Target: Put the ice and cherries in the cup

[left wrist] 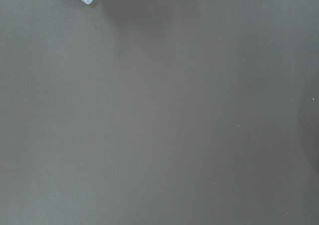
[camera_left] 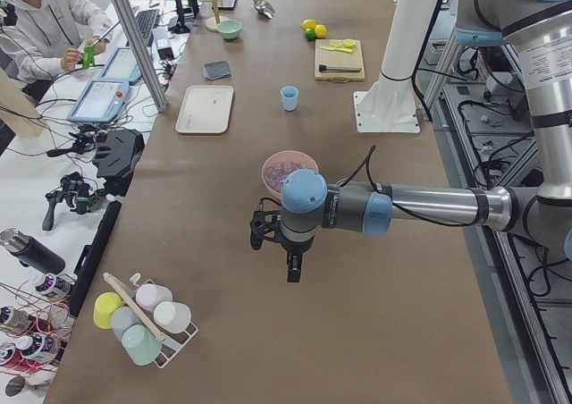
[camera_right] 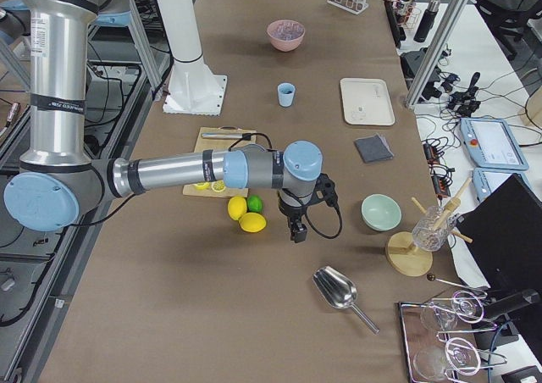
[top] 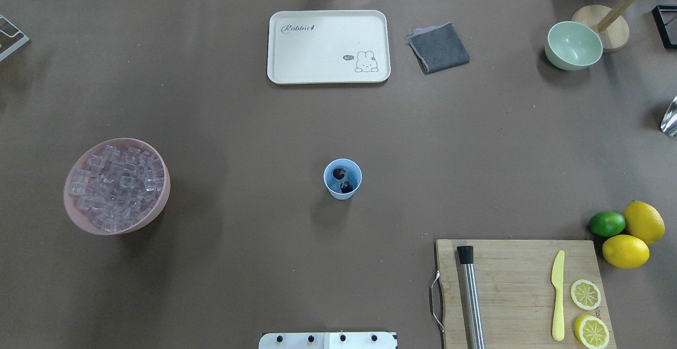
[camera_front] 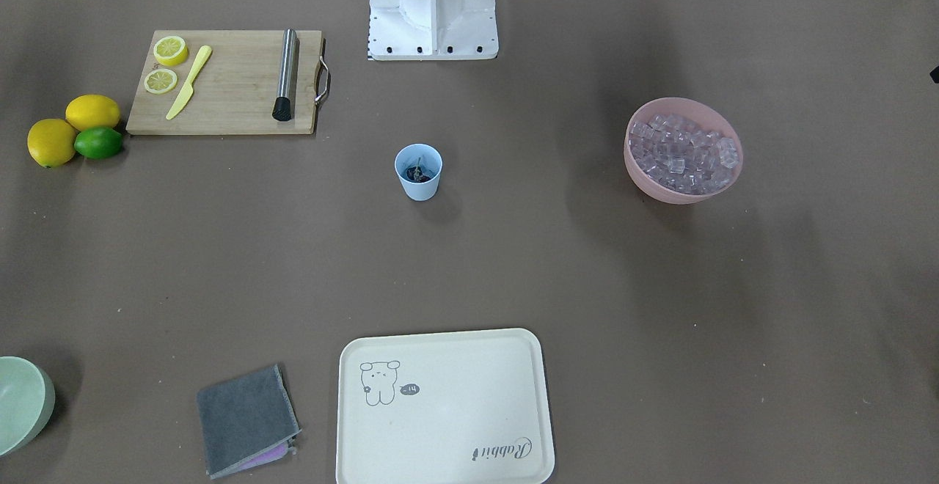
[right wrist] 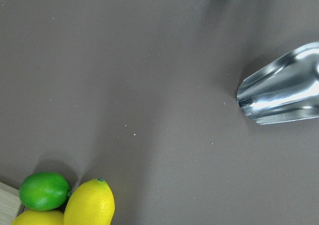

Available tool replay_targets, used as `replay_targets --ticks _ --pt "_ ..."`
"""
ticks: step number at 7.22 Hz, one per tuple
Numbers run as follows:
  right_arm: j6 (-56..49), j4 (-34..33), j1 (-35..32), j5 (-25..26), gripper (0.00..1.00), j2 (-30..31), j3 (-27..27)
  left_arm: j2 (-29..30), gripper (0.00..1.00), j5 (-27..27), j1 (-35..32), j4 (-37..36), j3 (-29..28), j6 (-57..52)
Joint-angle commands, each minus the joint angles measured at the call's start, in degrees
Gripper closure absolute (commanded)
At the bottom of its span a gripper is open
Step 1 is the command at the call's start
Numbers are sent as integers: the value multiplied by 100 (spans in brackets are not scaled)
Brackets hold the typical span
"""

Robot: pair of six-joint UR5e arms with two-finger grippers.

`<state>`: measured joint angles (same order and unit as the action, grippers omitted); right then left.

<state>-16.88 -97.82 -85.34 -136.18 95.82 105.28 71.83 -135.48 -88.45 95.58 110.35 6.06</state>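
Note:
The light blue cup (top: 332,186) stands upright mid-table, also in the front view (camera_front: 419,187). The dark cherries (top: 342,180) lie inside it. No ice is in the cup. The ice (top: 117,185) fills the pink bowl (top: 158,209) on my left side. My left gripper (camera_left: 293,270) hangs over bare table beyond the pink bowl, far from the cup. My right gripper (camera_right: 297,233) hangs beside the lemons (camera_right: 251,222). Both show only in the side views, and both are open.
A metal scoop (right wrist: 281,93) lies on the table near the right gripper. A cutting board (top: 521,269) holds a knife, a muddler and lemon slices. A cream tray (top: 328,47), a grey cloth (top: 439,47) and a green bowl (top: 574,45) lie at the far side.

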Motion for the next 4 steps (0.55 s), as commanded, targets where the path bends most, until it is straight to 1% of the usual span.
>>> replay_targets --ticks 1,4 --pt "0 0 0 -5 0 -2 -7 41 3 -5 3 5 -31 1" --pt "0 0 0 -5 0 7 -7 103 3 -5 -6 5 -74 10"
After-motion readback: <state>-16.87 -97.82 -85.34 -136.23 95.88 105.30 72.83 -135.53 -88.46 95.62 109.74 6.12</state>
